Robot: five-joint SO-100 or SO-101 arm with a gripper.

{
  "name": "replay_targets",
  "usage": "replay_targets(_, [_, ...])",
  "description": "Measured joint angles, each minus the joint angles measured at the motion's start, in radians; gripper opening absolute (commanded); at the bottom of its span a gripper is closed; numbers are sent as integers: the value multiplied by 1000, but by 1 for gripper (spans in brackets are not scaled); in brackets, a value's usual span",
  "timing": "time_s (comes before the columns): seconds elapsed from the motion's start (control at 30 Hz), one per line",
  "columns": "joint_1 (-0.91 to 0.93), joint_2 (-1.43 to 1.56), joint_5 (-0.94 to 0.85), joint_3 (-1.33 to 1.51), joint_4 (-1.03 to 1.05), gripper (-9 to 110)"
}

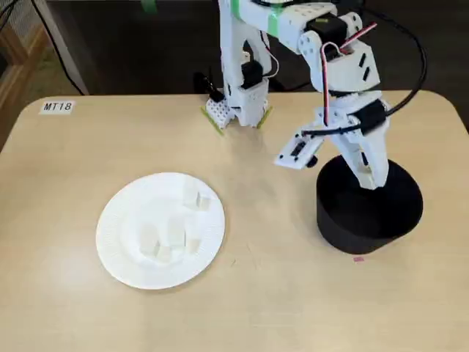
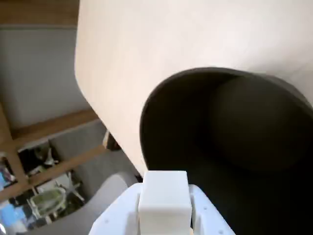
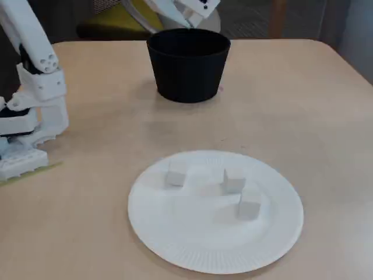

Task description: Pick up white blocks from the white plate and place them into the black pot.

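My gripper (image 1: pixel 370 174) hangs over the rim of the black pot (image 1: pixel 370 213), its fingers pointing down. In the wrist view it is shut on a white block (image 2: pixel 165 198), held just above the pot's dark opening (image 2: pixel 230 132); I cannot see anything inside the pot. The white plate (image 1: pixel 121 220) lies on the table to the left in a fixed view. Three white blocks rest on it (image 3: pixel 176 174) (image 3: pixel 233 181) (image 3: pixel 249 205). In a fixed view from the front, the pot (image 3: pixel 187 64) stands behind the plate (image 3: pixel 175 245), and the gripper (image 3: pixel 189 14) shows at the top edge.
The arm's white base (image 1: pixel 238 103) stands at the table's far edge, and appears at the left in a fixed view (image 3: pixel 29 116). A label reading MT18 (image 1: pixel 57 107) sits at a corner. A small pink mark (image 1: pixel 358 258) lies by the pot.
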Motion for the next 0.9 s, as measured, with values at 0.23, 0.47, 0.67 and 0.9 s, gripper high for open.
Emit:
replay_targets(0.23, [-34, -20, -61, 0, 9, 23])
replay_targets(0.47, [-11, -38, -75, 0, 34, -2])
replay_targets(0.67, [241, 31, -133, 2, 207, -2])
replay_targets(0.9, [644, 77, -316, 3, 321, -2])
